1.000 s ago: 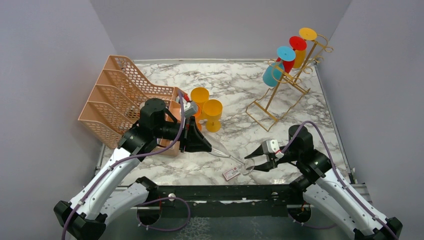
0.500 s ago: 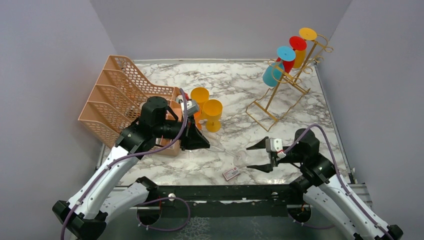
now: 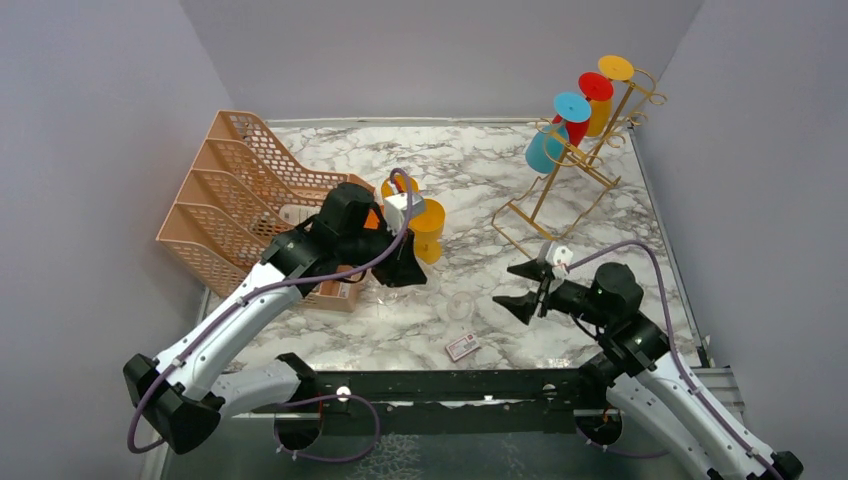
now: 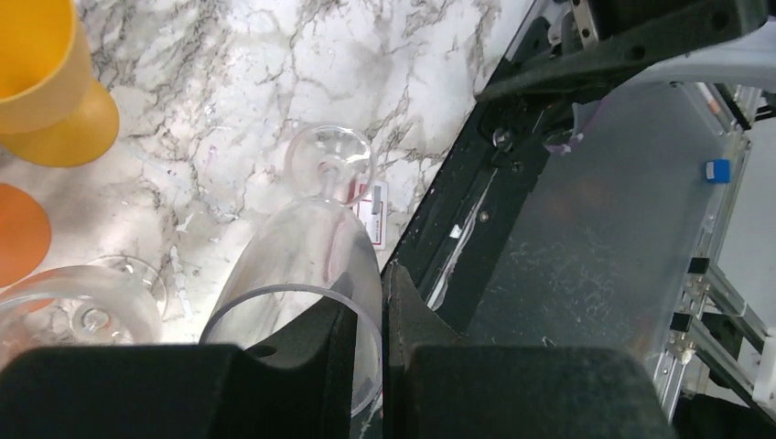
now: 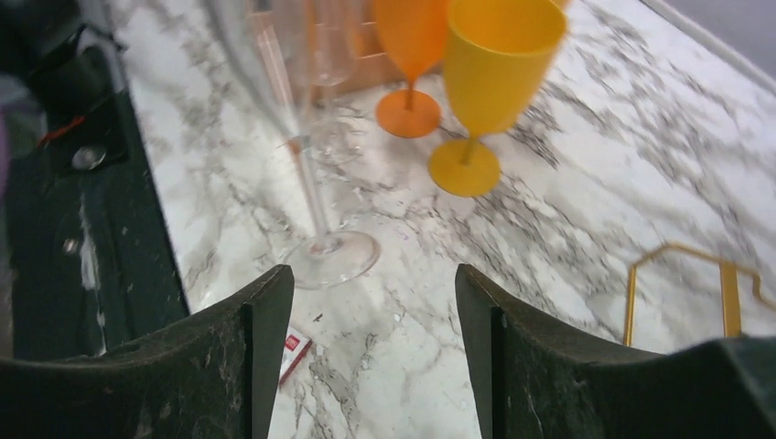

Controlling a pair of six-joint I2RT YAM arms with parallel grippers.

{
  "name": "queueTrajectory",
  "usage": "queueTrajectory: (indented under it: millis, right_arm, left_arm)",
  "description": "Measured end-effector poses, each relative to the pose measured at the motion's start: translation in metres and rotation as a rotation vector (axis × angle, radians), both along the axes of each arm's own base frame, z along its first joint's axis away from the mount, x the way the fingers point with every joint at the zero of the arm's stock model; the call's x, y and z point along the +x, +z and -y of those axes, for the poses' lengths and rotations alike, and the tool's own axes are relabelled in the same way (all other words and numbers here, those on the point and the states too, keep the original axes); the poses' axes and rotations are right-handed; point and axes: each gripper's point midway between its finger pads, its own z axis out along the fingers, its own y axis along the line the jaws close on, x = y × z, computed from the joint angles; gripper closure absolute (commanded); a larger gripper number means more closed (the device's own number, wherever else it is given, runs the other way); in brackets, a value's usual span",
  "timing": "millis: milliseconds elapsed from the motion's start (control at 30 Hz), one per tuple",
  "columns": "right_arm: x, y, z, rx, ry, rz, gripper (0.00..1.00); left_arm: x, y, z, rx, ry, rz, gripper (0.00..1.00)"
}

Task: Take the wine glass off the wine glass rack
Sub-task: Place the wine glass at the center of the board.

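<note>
Plainly, the marble table point(image 3: 470, 165) carries the peach mesh organizer point(image 3: 230, 190) at far left and the gold wine glass rack point(image 3: 588, 165) at far right, 3 coloured glasses point(image 3: 545, 150) hanging on it. Nearer, the left gripper point(image 3: 405, 265) pinches the rim of a clear wine glass point(image 4: 316, 247), its foot in the air above the marble near a yellow goblet point(image 3: 427, 225). The right gripper point(image 3: 520, 288) gapes wide, holding nothing, near that foot but apart.
</note>
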Motion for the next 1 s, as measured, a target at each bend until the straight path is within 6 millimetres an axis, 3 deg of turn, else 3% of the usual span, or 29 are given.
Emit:
queueTrajectory:
  millis: [233, 500, 767, 1000]
  right_arm:
    - [0.045, -0.008, 0.029, 0.153, -0.446, -0.290, 0.31]
    - [0.061, -0.074, 0.060, 0.247, -0.903, -0.747, 0.30]
    - [0.066, -0.078, 0.086, 0.371, -1.122, -0.802, 0.30]
    - [0.067, -0.079, 0.103, 0.421, -1.222, -0.790, 0.28]
  left_arm:
    - [0.009, -0.007, 0.022, 0.168, 0.059, 0.051, 1.00]
    - [0.030, -0.018, 0.037, 0.334, 0.150, 0.098, 1.00]
    - [0.041, -0.036, 0.040, 0.474, 0.181, 0.094, 1.00]
    - [0.045, -0.037, 0.033, 0.517, 0.206, 0.104, 1.00]
